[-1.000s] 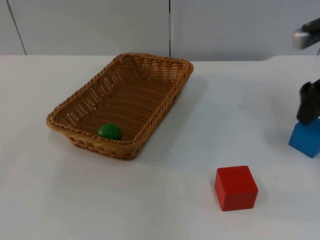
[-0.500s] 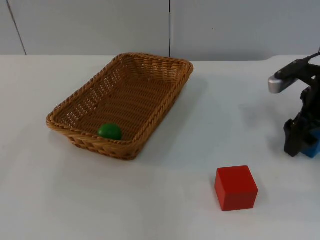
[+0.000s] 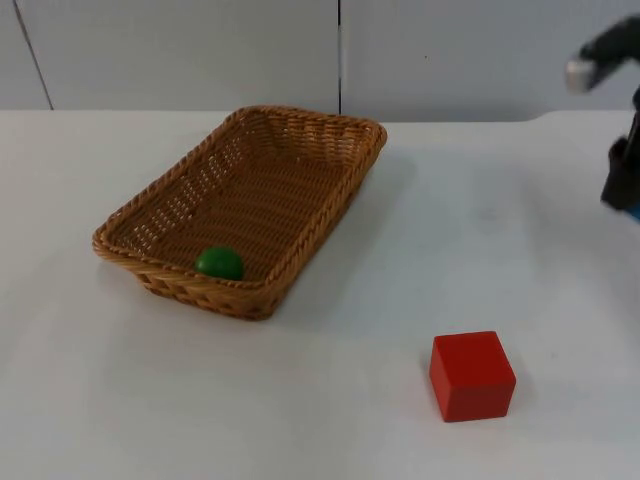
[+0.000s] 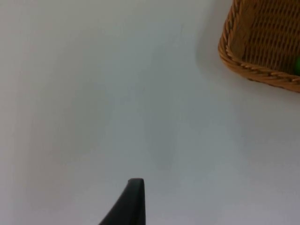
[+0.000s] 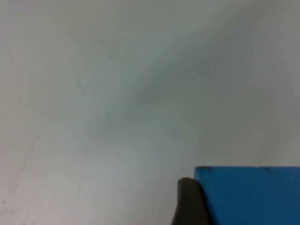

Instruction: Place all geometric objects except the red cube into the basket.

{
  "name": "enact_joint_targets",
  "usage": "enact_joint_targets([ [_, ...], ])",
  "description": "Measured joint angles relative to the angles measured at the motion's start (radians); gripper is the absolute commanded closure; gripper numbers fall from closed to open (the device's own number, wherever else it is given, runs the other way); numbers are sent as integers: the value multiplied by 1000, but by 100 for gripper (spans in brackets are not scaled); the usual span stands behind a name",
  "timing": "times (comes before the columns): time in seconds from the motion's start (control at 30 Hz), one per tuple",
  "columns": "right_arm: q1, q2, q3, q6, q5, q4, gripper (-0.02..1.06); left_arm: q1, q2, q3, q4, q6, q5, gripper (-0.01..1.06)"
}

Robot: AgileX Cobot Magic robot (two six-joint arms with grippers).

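Note:
A woven basket [image 3: 250, 120] stands on the table's left half with a green ball [image 3: 219, 263] in its near corner. On the table front right sits the red cube [image 3: 472, 375]. At the right edge my right gripper [image 3: 622, 185] hangs above the table, shut on a blue block [image 3: 633, 211]. In the right wrist view the blue block [image 5: 253, 194] sits against a black fingertip [image 5: 190, 201]. My left gripper [image 4: 132, 201] waits over bare table beside a corner of the basket [image 4: 262, 70].
White table surface stretches between the basket and the red cube. A grey partition wall [image 3: 340, 50] closes the far side.
The right gripper came down onto the blue block, closed on it, and has now risen with it. The block has left the table. Basket, ball and red cube stayed put.

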State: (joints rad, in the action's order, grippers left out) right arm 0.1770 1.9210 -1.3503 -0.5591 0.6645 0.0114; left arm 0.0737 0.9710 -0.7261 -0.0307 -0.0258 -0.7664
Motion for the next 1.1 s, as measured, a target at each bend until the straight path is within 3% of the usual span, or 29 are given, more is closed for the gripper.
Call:
enact_joint_targets([
  [0.2, 0, -110, -3, 2, 1, -19, 105, 0, 0, 0, 0, 0, 6, 0],
  [0.47, 6, -89, -80, 4, 133, -80, 105, 0, 0, 0, 0, 0, 10, 0],
  [0.63, 77, -49, -201, 6, 175, -92, 105, 0, 0, 0, 0, 0, 13, 0],
  [0.73, 175, 38, -371, 14, 225, -96, 105, 0, 0, 0, 0, 0, 13, 0],
  [0.8, 189, 56, -400, 21, 231, -96, 105, 0, 0, 0, 0, 0, 13, 0],
  [0.97, 321, 281, -710, 97, 253, -94, 105, 0, 0, 0, 0, 0, 14, 0],
  [1.0, 321, 281, -710, 97, 253, -94, 105, 0, 0, 0, 0, 0, 14, 0],
  [1.1, 374, 415, -894, 117, 253, -107, 105, 0, 0, 0, 0, 0, 14, 0],
])
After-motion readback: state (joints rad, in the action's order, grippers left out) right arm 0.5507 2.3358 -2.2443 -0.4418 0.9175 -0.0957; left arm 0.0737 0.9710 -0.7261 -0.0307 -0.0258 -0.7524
